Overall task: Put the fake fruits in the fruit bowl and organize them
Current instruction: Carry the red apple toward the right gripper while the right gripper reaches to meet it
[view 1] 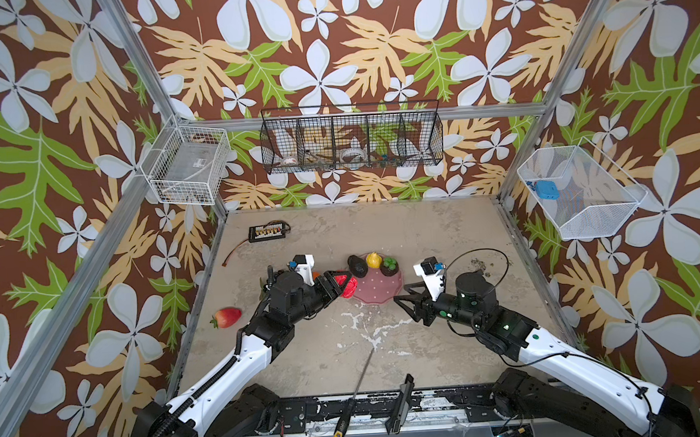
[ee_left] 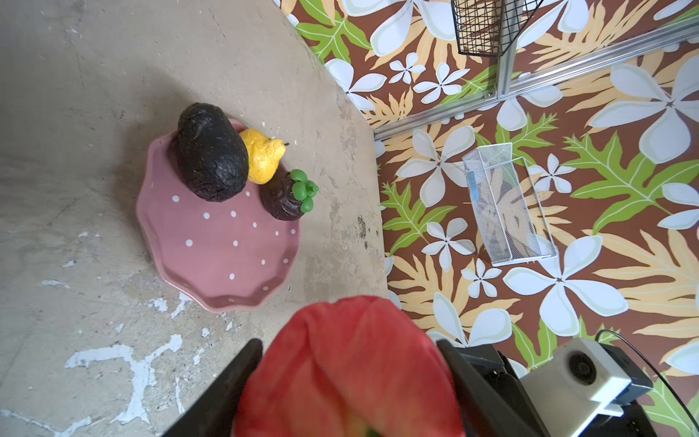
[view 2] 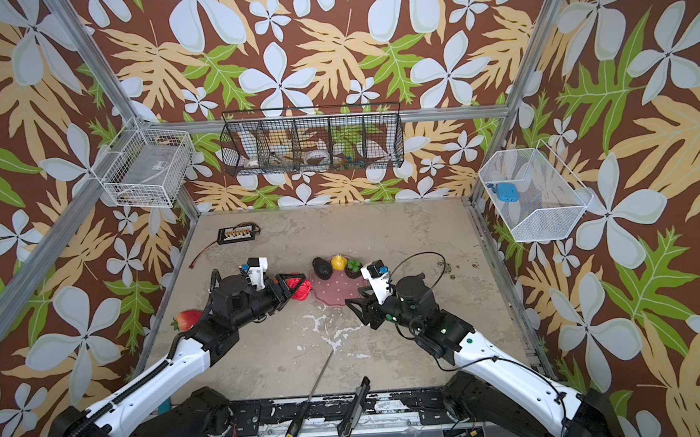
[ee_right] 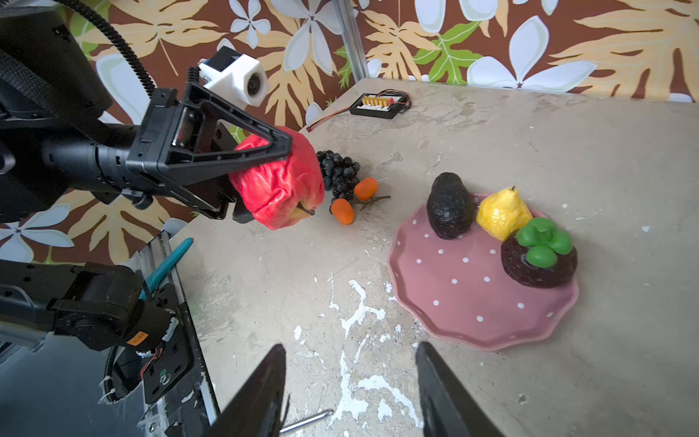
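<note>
Surface: worn beige tabletop (view 1: 424, 231), scuffed, with white flecks near the middle. The walls (view 1: 330, 62) are papered brown with pale flowers and green leaves, and metal framing runs up the corners. We note a black wire basket (view 1: 352, 142) on the back wall, a white wire basket (view 1: 187, 171) on the left wall and a white mesh basket (view 1: 580, 197) on the right.

The fruit bowl (view 1: 376, 295) sits mid-table. An avocado (view 1: 357, 266), a lemon (view 1: 374, 260) and a dark green-capped fruit (view 1: 389, 267) line its far rim. The left gripper (view 1: 345, 287) is clenched on the red apple (ee_right: 280, 189), off the surface, just beside the bowl's left rim. The right gripper (ee_right: 351, 345) is at the bowl's near right rim, jaws parted, nothing between them. A strawberry (view 1: 226, 317) lies far left, well apart from the bowl. A connector board (view 1: 266, 232) sits at the far left.

Hidden: in both top views the left arm (view 1: 256, 350) covers the grape bunch (ee_right: 338, 172) and two oranges (ee_right: 366, 188). Only the right wrist view shows them, close together on the table. At the near edge there is a screwdriver (view 1: 341, 426) and a dark tool (view 1: 399, 408) we cannot identify. The black basket's contents are too small to read.
</note>
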